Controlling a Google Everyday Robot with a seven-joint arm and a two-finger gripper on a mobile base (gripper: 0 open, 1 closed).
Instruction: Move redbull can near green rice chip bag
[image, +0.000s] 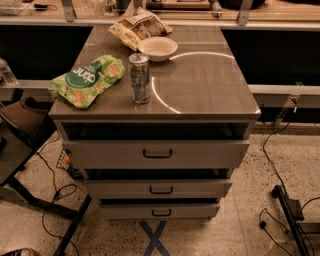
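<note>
With the gripper outside the camera's view, there is no telling whether it is open, closed or holding anything. The redbull can (139, 78) stands upright toward the front left of the grey worktop (210, 85), just beside the right end of the green rice chip bag (89, 80), which lies flat along the worktop's left edge. Behind the can sit a white bowl (157, 48) and, farther back, a tan snack bag (137, 28); three drawers (156, 153) stack beneath, above a blue tape cross (154, 239) on the speckled floor.
</note>
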